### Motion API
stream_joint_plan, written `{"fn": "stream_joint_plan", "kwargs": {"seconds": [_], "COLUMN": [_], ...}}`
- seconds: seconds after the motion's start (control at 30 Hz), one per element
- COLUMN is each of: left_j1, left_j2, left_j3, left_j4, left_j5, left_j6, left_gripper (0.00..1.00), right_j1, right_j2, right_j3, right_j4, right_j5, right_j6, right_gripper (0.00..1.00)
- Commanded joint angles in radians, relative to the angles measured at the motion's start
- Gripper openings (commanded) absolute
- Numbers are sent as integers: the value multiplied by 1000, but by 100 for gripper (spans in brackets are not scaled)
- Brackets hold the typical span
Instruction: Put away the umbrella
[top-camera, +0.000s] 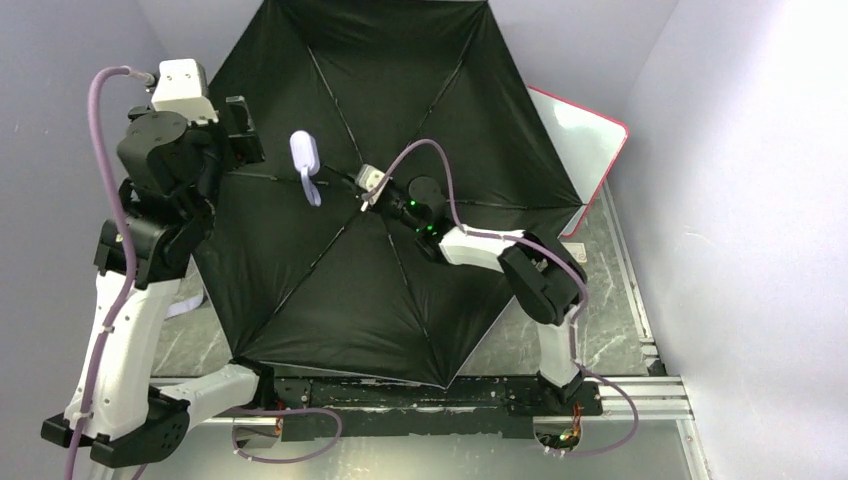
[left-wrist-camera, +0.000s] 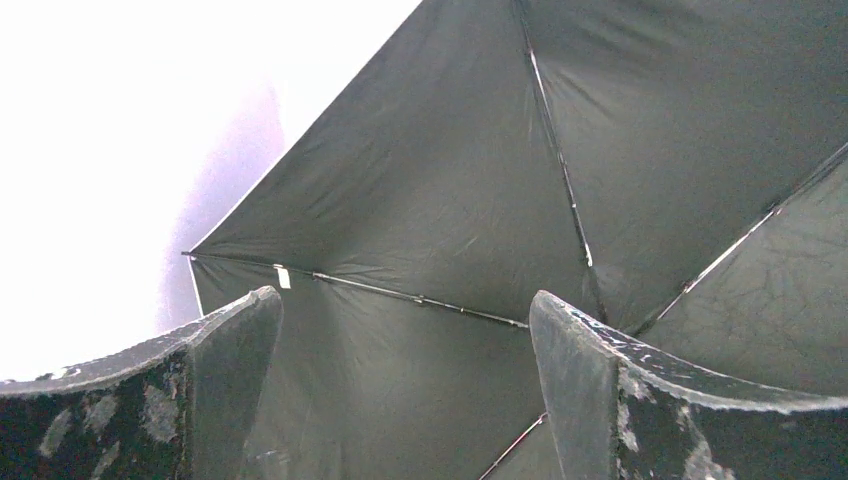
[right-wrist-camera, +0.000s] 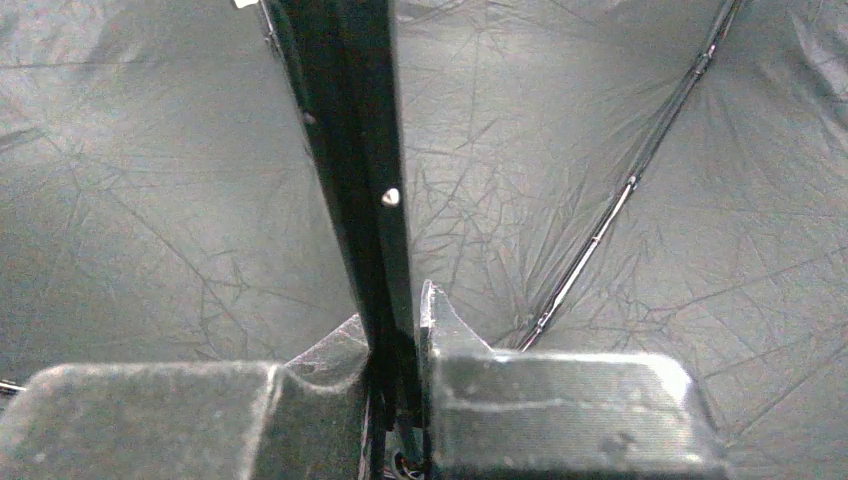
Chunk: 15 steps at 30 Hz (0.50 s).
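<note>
The umbrella (top-camera: 330, 290) lies wide open on the table, black lining up, with thin metal ribs radiating from its centre. Its pale handle (top-camera: 305, 152) with a strap sticks up left of centre. My right gripper (top-camera: 368, 185) is shut on the umbrella's black shaft (right-wrist-camera: 350, 170), which runs up between its fingers in the right wrist view. My left gripper (top-camera: 240, 125) is open and empty at the canopy's left rim; in the left wrist view its two fingers (left-wrist-camera: 230, 350) stand wide apart over the lining and a rib (left-wrist-camera: 420, 298). The lavender outer fabric is hidden underneath.
A white tray with a red rim (top-camera: 585, 150) lies at the back right, partly under the canopy. Grey walls close in on the left, back and right. The marble tabletop (top-camera: 600, 290) shows at the right, and a metal rail (top-camera: 620, 395) runs along the near edge.
</note>
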<state>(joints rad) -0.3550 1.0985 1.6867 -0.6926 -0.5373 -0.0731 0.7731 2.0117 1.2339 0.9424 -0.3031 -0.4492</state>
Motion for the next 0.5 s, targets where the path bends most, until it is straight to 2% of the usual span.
{"fn": "stream_joint_plan", "kwargs": {"seconds": [0.0,0.07,0.13,0.3,0.47], "left_j1": [-38,-82,-110,-140,-185], "left_j2": [-21,-15,-1,18,32], "left_j3": [29,25,45,92,96], "left_j4": [20,30,22,18,17], "left_j5": [128,229,295,387,424], "left_j6": [110,164,161,154,172], "left_gripper": [97,97,97,97,97], "right_j1": [-7,-14,-14,-14,-11], "right_j2": [-149,-196,-247,-365,-481], "right_j3": [60,81,7,-64,-115], "right_j4": [-38,-143,-103,-222,-295], "right_j5": [-18,-30,-40,6,73], "right_j6": [-218,-277,-391,-674,-870], "right_gripper": [0,0,0,0,0]}}
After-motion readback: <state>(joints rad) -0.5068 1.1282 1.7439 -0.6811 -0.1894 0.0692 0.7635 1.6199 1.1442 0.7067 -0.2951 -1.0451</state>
